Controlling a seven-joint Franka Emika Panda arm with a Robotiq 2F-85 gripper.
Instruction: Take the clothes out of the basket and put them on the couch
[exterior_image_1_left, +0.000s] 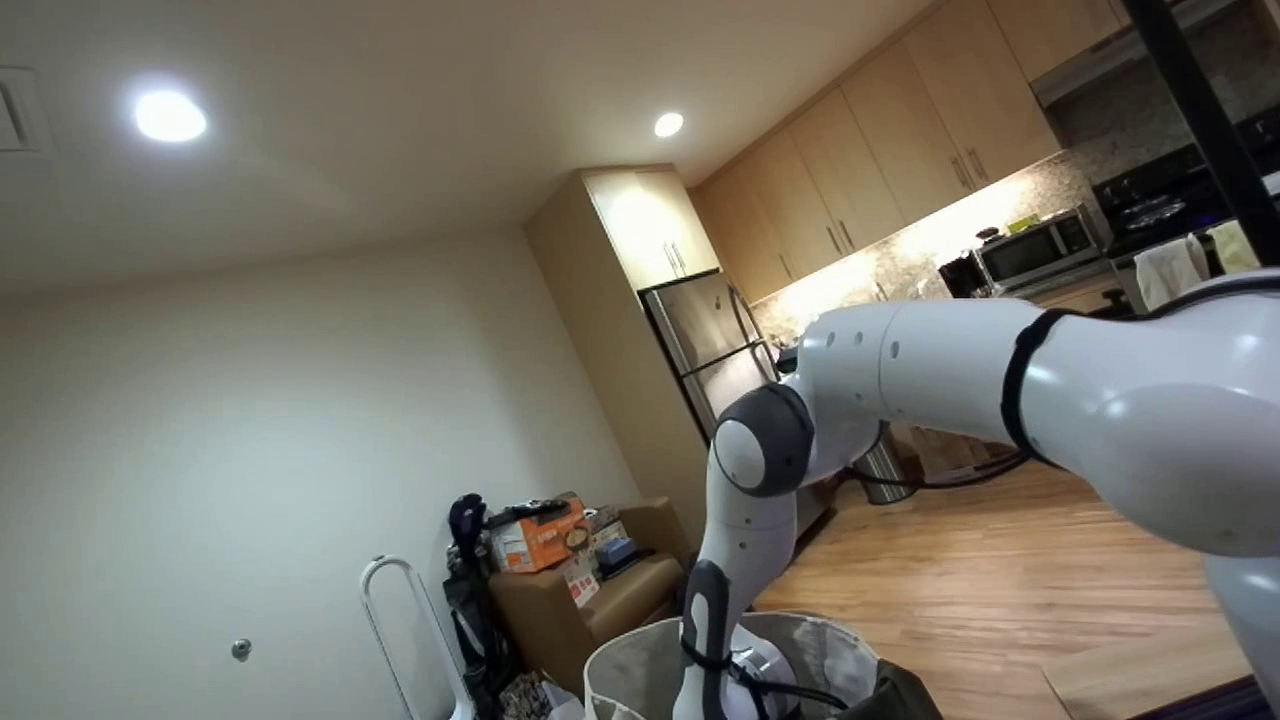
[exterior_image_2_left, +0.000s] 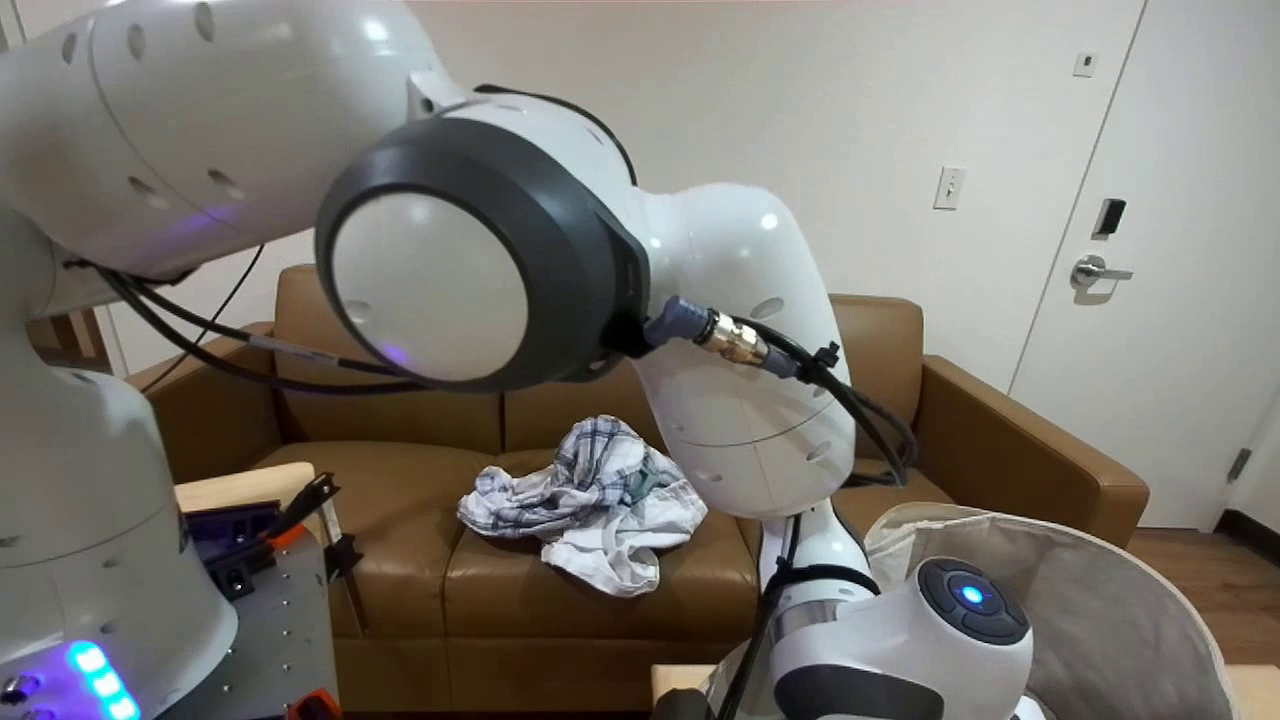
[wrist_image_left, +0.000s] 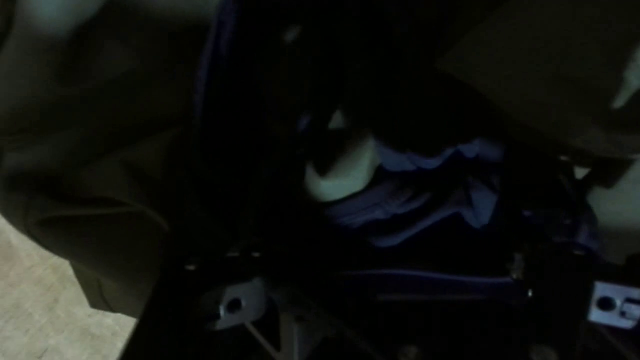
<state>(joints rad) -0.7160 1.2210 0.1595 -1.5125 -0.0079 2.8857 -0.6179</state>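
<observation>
In an exterior view, my smooth, white-shelled arm (exterior_image_1_left: 930, 360) reaches down into the basket (exterior_image_1_left: 630, 665), round and thin-rimmed, its pale wall like soft fabric; a limp dark cloth (exterior_image_1_left: 897, 695) shows at its edge. Behind, a brown armchair (exterior_image_1_left: 540, 615) bears an orange cardboard box (exterior_image_1_left: 550, 540).

In an exterior view, the clothes (exterior_image_2_left: 600, 500), crumpled blue-grey plaid and plain white, lie heaped on the seat of a seamed, leather-like brown couch (exterior_image_2_left: 390, 500); the basket stands at lower right, before it.

In the wrist view, deep in shadow, I see the fingers of my gripper (wrist_image_left: 387, 267) standing apart, near rumpled blue cloth (wrist_image_left: 372, 202) and a broad-folded olive-brown cloth (wrist_image_left: 95, 235). Whether they touch either, I cannot tell.
</observation>
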